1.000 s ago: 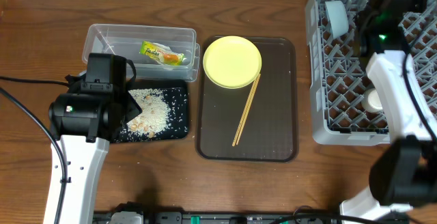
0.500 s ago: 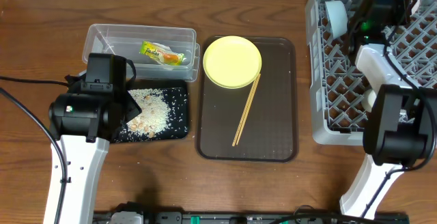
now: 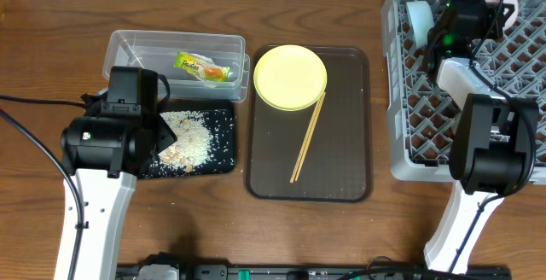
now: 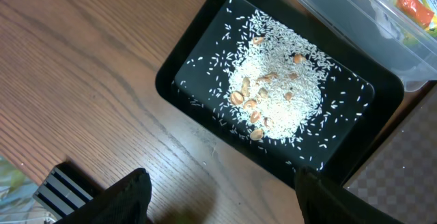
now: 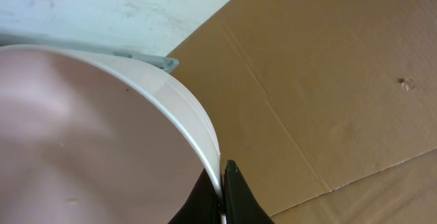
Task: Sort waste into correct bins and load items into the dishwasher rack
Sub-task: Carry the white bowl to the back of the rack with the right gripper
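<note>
My right gripper (image 5: 223, 173) is shut on the rim of the white bowl (image 5: 102, 135), held up over the far edge of the grey dishwasher rack (image 3: 409, 156). A light blue bowl (image 3: 418, 20) and a small white cup (image 3: 467, 126) sit in the rack. The yellow plate (image 3: 290, 77) and the chopsticks (image 3: 307, 139) lie on the brown tray. My left gripper (image 4: 222, 190) hangs open over the left end of the black tray (image 4: 171, 80), which holds the rice scraps (image 4: 276, 94). The green-and-yellow wrapper (image 3: 203, 67) lies in the clear tub (image 3: 136, 45).
The brown serving tray (image 3: 341, 169) fills the table's middle between the bins and the rack. The right arm's white link (image 3: 490, 101) stretches across the rack. A black cable (image 3: 26, 101) runs in from the left edge. Cardboard (image 5: 328, 80) lies beyond the table.
The right arm has come down at the rack's far edge, carrying the white bowl into sight at the top right. The left arm has not moved.
</note>
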Available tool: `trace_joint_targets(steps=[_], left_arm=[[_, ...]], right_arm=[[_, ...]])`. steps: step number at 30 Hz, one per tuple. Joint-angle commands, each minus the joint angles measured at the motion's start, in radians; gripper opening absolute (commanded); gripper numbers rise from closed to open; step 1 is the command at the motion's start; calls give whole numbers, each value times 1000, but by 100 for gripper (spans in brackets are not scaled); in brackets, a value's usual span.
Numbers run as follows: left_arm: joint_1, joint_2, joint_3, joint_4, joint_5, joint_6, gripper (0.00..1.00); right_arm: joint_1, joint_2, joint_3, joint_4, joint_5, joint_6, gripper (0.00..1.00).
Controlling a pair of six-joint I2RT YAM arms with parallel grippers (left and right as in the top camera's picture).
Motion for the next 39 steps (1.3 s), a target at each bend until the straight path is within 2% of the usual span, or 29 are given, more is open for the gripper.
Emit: trace_joint_targets(steps=[1,11,19,29,30,33,36,37,39], left_arm=[[3,0,5,0,-13,2,70],[3,0,5,-9,-12,2,71],[3,0,5,-8,-12,2,70],[3,0,5,-8,-13,2,71],[3,0,5,-8,-13,2,71],[3,0,5,-8,-13,2,70],[3,0,5,-8,-13,2,71],[3,0,5,-8,-13,2,70],[3,0,5,-8,-13,2,70]], right_arm=[[3,3,6,7,14,28,1],[17,54,6,18,-8,50,1],[80,84,6,6,-10,80,1],[139,67,6,-32,139,137,1],[138,57,6,-36,178,168,6],[137,32,6,-53,236,263,34],[138,3,6,-76,220,282,57],[138,0,6,-78,219,282,61],[138,-16,6,-100,222,282,64]])
